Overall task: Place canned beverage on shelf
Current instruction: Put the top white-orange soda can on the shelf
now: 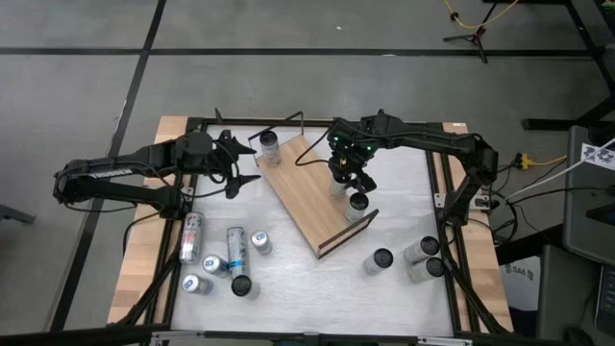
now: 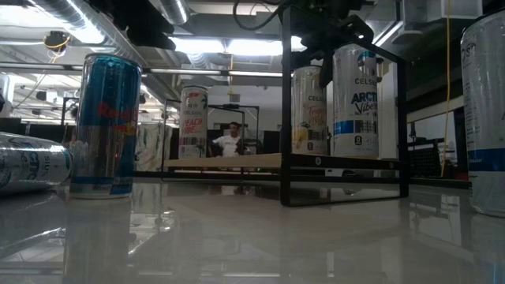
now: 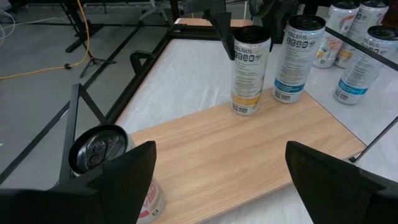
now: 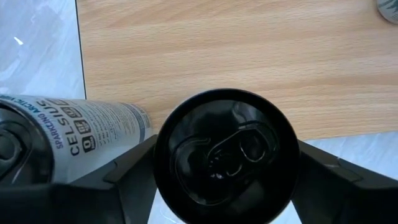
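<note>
The surface [image 1: 317, 279] holds the shelf [image 1: 303, 187], lying slantwise in the middle. 3 cans stand upright on the shelf, two of them side by side. The right pincer [image 1: 344, 179] hangs over the yellow can [image 3: 249, 68], its fingers wide on both sides of the black lid, not squeezing. The left pincer [image 1: 244, 163] waits wide open near another can [image 1: 269, 146] at the shelf's far end.

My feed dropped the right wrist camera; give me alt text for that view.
Looking straight down, the right gripper straddles the black top of an upright can standing on the light wooden shelf, a dark finger on each side. A second Celsius can stands beside it, also on the board.
</note>
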Tool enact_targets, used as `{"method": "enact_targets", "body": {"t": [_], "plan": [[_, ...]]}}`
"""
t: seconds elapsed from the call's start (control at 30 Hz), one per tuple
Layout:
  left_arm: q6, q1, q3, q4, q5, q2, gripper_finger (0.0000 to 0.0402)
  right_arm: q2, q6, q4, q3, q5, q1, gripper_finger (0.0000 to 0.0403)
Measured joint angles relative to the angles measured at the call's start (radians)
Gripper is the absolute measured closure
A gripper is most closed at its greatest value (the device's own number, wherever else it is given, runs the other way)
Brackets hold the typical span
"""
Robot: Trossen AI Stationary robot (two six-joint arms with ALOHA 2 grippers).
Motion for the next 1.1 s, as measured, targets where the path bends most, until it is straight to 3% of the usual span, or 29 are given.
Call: {"method": "enact_targets", "body": {"t": [0.4, 0.8, 1.1], "plan": [[-0.001, 0.000, 0.000, 0.000, 0.000, 0.000, 0.0051, 0.000, -0.001, 0.001, 0.000, 0.040, 0.000, 0.0102], [-0.001, 0.000, 0.000, 0.000, 0.000, 0.000, 0.0051, 0.000, -0.001, 0.004, 0.000, 0.058, 0.000, 0.0032], [0.000, 0.000, 0.000, 0.000, 0.000, 0.000, 0.0051, 0.000, 0.000, -0.005, 0.004, 0.060, 0.000, 0.0022]]}}
